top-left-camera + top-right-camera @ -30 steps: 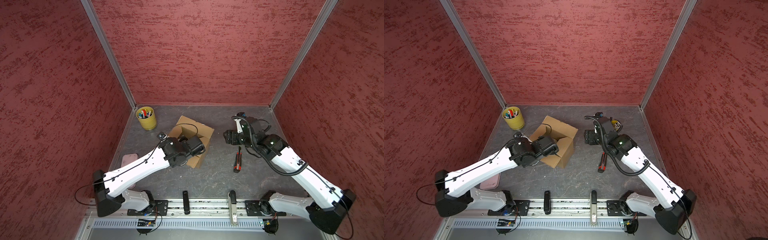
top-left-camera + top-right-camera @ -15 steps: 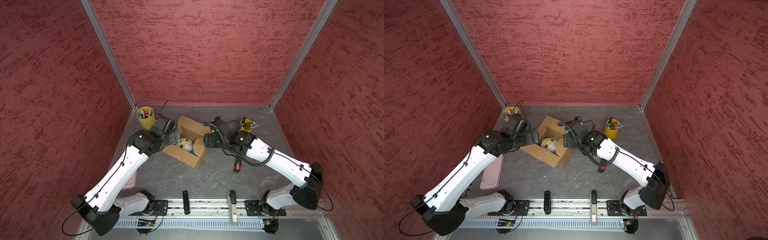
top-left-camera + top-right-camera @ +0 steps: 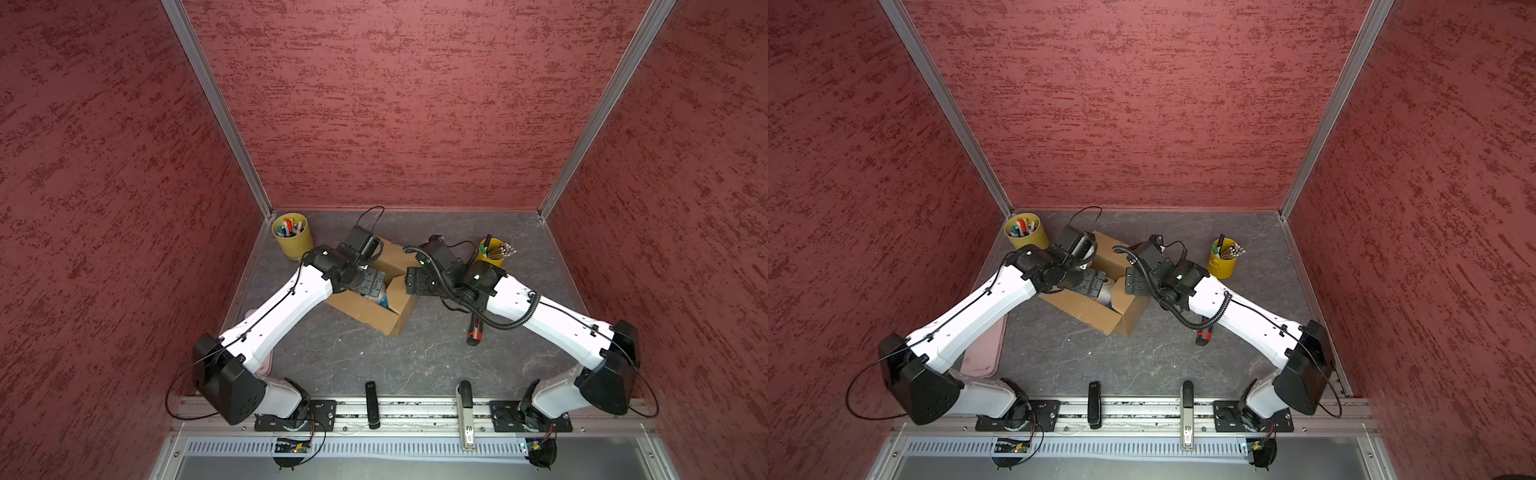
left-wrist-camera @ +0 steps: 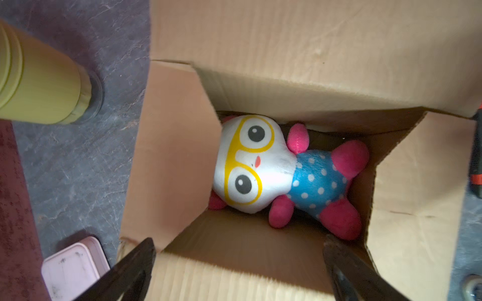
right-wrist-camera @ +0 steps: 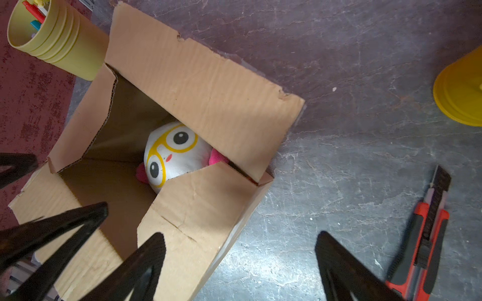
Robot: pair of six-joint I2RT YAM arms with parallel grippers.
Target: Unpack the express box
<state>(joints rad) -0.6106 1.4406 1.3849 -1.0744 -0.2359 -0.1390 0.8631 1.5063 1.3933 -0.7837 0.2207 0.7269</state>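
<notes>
express box [image 5: 182, 260] open | plush toy [image 5: 169, 156] inside (body in view between flaps [image 5: 208, 86])

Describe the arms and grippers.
The left arm and right arm: white shells, black joints. A thin black cable runs along the left; a ribbed black hose loops off the right. The left gripper and right gripper: black, tapered fingers.

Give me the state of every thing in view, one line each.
Box: open, toy inside.
Toy: lying face up in the box.
Left gripper: open, empty, above the box opening.
Right gripper: open, empty, at the box's end.
Knife: lying flat on the table.
Marker cup: upright, filled.
Pencil cup: upright, filled.
</notes>
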